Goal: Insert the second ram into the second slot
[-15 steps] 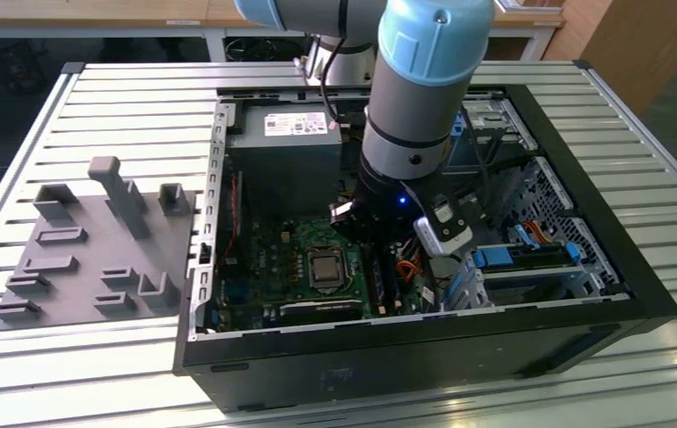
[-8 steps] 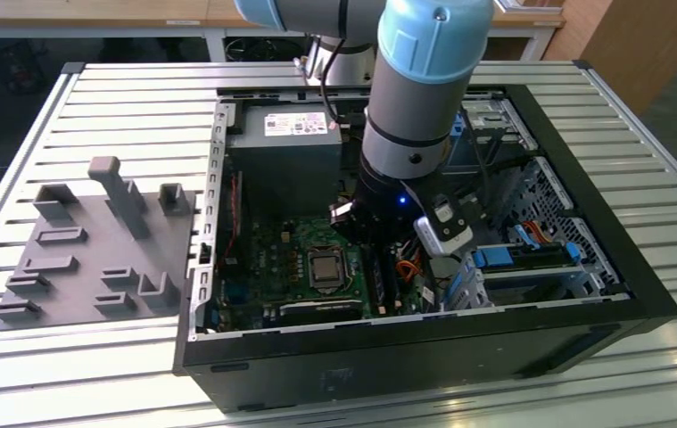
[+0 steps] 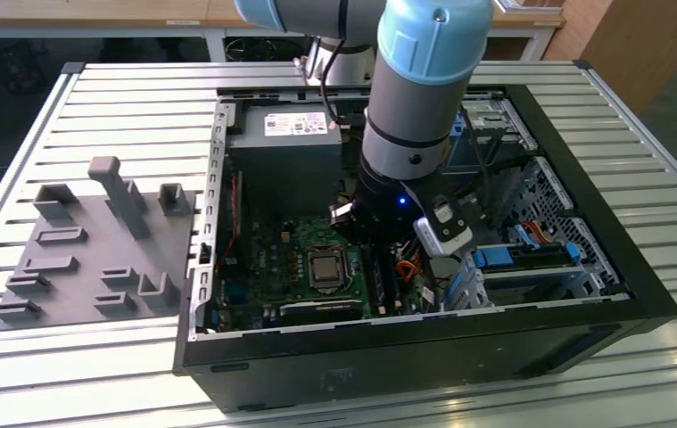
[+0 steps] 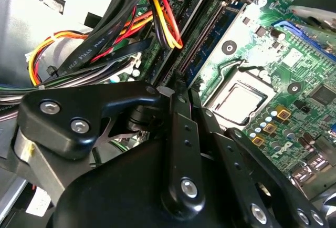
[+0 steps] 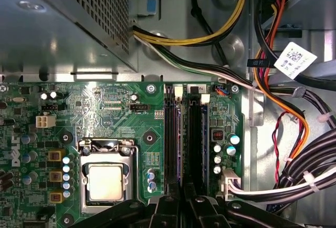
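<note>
My gripper [image 5: 184,207] hangs low over the motherboard [image 5: 105,112], at one end of two long black memory slots [image 5: 195,144] that lie side by side. Its fingers [image 4: 178,133] are drawn together, and I see no stick between them. A thin blue edge [image 5: 179,144] runs along each slot. In the second wrist view a blue board with dark chips [image 4: 218,44], likely the second ram, stands beside a slot whose contact pins show. I cannot tell whether it is fully seated. In the exterior view the gripper [image 3: 376,254] is deep inside the open case.
The processor socket [image 5: 105,180] sits beside the slots. On their other side run bundles of yellow, red and black cables [image 5: 283,117]. The grey power supply [image 3: 284,156] and blue drive-bay clips [image 3: 529,259] crowd the case. A grey fixture plate [image 3: 94,245] lies at the exterior view's left.
</note>
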Controlling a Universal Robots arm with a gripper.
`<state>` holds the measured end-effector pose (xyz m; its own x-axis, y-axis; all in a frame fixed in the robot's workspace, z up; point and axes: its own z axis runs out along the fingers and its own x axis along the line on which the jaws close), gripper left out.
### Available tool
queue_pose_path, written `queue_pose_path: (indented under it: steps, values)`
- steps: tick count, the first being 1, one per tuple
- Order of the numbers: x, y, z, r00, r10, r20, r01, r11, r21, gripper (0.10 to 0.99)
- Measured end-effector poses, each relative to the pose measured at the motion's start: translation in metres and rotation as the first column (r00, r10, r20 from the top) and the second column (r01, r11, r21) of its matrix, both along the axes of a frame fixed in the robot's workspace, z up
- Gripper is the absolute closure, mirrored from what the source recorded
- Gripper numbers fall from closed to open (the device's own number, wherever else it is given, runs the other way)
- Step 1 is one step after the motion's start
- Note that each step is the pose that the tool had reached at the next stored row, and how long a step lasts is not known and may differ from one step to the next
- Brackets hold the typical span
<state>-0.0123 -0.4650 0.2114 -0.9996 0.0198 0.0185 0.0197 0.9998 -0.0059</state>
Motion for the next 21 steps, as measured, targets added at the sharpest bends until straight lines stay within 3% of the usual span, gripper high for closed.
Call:
queue_pose_path:
  steps: [17,21]
  values:
    - [0.0000,-0.0001,-0.0038,1.0000,0.000,-0.0003,0.000,1.0000,-0.001,0.945]
    - [0.0000,0.0000,-0.0040,1.0000,0.000,-0.0002,0.000,1.0000,0.000,0.871]
